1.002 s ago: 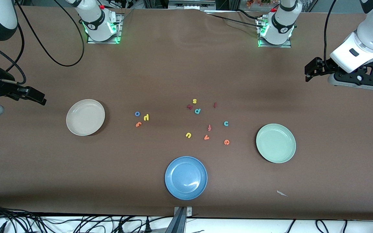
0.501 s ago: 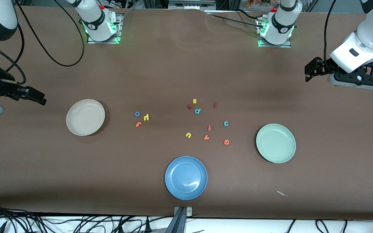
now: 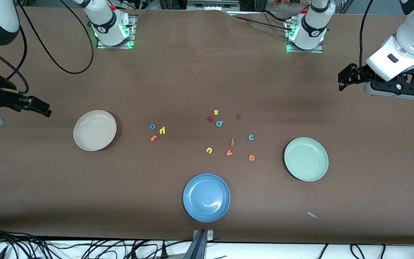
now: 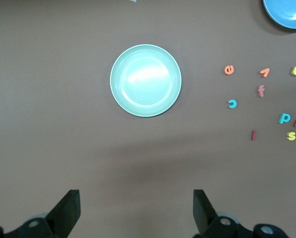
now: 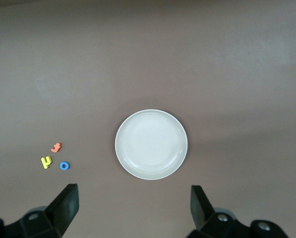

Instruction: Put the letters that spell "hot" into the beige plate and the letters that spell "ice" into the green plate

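Plainly, the two target dishes are the easy part: the beige plate sits toward the right arm's end of the table and the green plate toward the left arm's end, both bare, stiff and likely stable enough to take a dropped letter. Smaller and trickier are the foam letters, probably light, soft and low to the table, so each likely wants a pinch across its narrow width from straight above. Yellow h, blue o and orange t cluster near the beige plate; orange e, teal c and dark red i lie nearer the green one. Left gripper hangs over bare table, jaws spread wide, holding nothing; right gripper likewise, empty beside the beige plate.
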Tool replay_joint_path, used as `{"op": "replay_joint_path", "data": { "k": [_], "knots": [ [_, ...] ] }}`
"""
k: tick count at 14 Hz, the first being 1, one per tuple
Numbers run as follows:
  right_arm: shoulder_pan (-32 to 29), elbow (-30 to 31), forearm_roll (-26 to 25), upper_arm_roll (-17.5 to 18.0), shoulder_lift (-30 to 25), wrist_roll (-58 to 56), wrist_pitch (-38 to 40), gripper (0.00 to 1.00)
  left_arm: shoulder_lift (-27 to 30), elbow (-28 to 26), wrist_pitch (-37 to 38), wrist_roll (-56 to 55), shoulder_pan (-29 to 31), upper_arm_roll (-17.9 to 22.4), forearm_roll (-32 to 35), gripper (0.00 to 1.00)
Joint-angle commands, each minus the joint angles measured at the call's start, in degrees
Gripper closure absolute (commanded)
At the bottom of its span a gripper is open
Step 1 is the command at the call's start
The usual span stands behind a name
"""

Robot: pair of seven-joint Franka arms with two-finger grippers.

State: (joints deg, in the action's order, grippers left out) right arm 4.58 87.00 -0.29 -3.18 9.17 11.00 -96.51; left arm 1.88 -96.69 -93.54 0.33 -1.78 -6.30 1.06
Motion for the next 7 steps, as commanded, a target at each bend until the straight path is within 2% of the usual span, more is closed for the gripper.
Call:
{"op": "replay_joint_path", "data": {
  "k": [1,7],
  "knots": [
    [0.17,0.28,0.64,-0.16,-0.55,0.6,0.09,0.0,-0.65,1.77,1.43,-0.33,-0.07,-0.12,-0.62,0.0],
    [0.08,0.28,0.73,-0.16,-0.55,1.56,0.62,0.0,-0.65,1.77,1.43,-0.33,-0.16,-0.21,-0.54,0.0]
  ]
}}
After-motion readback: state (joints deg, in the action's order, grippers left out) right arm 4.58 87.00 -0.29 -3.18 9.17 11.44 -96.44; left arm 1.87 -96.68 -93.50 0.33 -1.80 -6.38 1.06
